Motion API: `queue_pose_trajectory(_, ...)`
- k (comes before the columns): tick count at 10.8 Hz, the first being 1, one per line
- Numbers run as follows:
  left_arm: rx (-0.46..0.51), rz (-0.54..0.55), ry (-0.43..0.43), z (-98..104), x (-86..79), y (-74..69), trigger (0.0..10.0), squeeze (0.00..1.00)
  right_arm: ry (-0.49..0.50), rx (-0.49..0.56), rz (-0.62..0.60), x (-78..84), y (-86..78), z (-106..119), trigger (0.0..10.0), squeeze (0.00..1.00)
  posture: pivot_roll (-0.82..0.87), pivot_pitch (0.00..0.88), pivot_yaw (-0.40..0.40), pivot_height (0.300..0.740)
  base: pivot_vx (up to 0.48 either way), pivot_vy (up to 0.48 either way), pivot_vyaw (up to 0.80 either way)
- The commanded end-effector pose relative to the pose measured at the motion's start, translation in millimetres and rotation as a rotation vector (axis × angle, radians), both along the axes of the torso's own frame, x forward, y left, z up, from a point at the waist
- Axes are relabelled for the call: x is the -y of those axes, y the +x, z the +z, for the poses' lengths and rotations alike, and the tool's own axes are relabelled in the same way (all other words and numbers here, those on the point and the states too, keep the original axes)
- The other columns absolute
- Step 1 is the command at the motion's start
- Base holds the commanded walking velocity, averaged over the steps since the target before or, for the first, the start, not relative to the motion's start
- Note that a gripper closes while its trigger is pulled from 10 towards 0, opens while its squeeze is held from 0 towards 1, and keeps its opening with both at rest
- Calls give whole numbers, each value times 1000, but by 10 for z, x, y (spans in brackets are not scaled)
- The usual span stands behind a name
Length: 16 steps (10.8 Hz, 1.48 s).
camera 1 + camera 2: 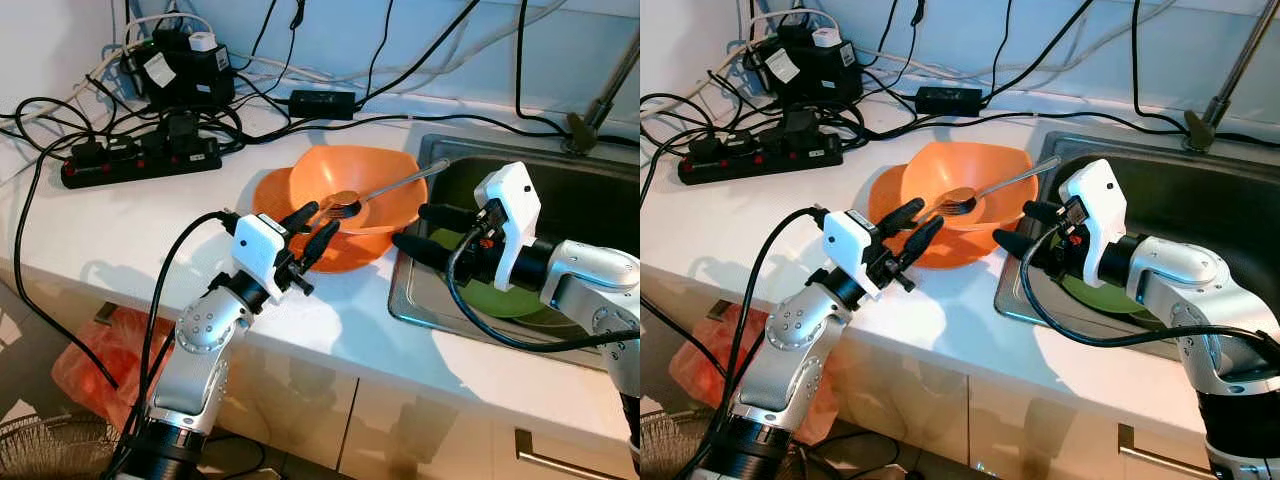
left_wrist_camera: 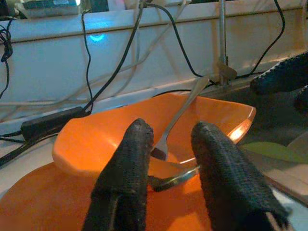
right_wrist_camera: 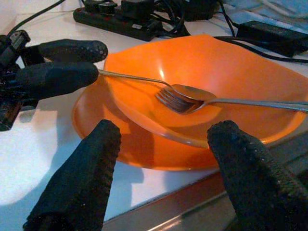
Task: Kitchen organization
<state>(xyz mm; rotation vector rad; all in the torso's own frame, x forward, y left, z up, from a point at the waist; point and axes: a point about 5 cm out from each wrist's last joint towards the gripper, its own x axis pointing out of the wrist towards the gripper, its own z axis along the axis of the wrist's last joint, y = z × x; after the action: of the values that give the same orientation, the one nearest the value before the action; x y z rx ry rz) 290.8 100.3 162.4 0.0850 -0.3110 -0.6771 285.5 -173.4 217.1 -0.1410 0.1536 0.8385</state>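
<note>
An orange bowl sits on an orange plate on the white counter beside the sink. Inside the bowl lie a metal fork, its handle sticking out over the rim toward the sink, and a spoon, its thin handle running out toward my left gripper. My left gripper is open at the bowl's near left rim, and the spoon handle's end lies between its fingers. My right gripper hovers open over the sink's edge, pointing at the bowl with nothing held.
The steel sink holds a green plate, and a faucet stands behind it. A black power strip, an adapter and tangled cables crowd the counter's back. Bare counter lies left of the plate.
</note>
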Motion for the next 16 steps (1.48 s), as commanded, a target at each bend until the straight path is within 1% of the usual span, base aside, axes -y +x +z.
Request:
queue_pose_trajectory(1, 10, -3, 15, -3, -19, 14, 0, 0, -9, 3, 8, -17, -6, -14, 10000, 0, 4, 30, 52, 740, 0, 0, 0)
queue_pose_trajectory(6, 26, 5, 35, -6, -34, 29, 0, 0, -8, 11, 4, -26, -9, -16, 10000, 0, 3, 34, 56, 740, 0, 0, 0)
queue_pose_trajectory(8, 97, 55, 49, 99, -71, 49, 0, 0, -6, 14, -1, -27, -5, -19, 10000, 0, 4, 36, 56, 740, 0, 0, 0)
queue_pose_trajectory(9, 132, 74, 40, 181, -80, 62, 0, 0, -5, 13, -6, -27, 0, -27, 10000, 0, 4, 36, 55, 740, 0, 0, 0)
queue_pose_trajectory(10, 149, 76, 21, 253, -73, 77, 0, 0, -3, 13, -9, -26, 2, -30, 10000, 0, 3, 36, 54, 740, 0, 0, 0)
queue_pose_trajectory(11, 150, 79, -24, 333, -73, 100, 0, 0, 2, 15, -17, -20, 9, -27, 10000, 0, 0, 35, 54, 740, 0, 0, 0)
queue_pose_trajectory(12, 135, 75, -94, 424, -78, 126, 0, 0, 10, 17, -27, -15, 21, -16, 10000, 0, 0, 35, 54, 740, 0, 0, 0)
queue_pose_trajectory(13, 83, 39, -245, 590, -69, 190, 0, 0, 56, 23, -52, -29, 56, 24, 10000, 0, 0, 33, 50, 740, 0, 0, 0)
queue_pose_trajectory(14, 53, 18, -300, 627, -61, 213, 0, 0, 81, 26, -63, -45, 73, 43, 10000, 0, 0, 31, 50, 740, 0, 0, 0)
queue_pose_trajectory(15, -45, -12, -468, 662, -83, 280, 0, 0, 201, 24, -117, -78, 138, 119, 10000, 0, -1, 28, 49, 740, 0, 0, 0)
queue_pose_trajectory(16, -151, -88, -652, 678, -74, 332, 0, 0, 397, -6, -207, -102, 245, 211, 10000, 0, -2, 27, 50, 740, 0, 0, 0)
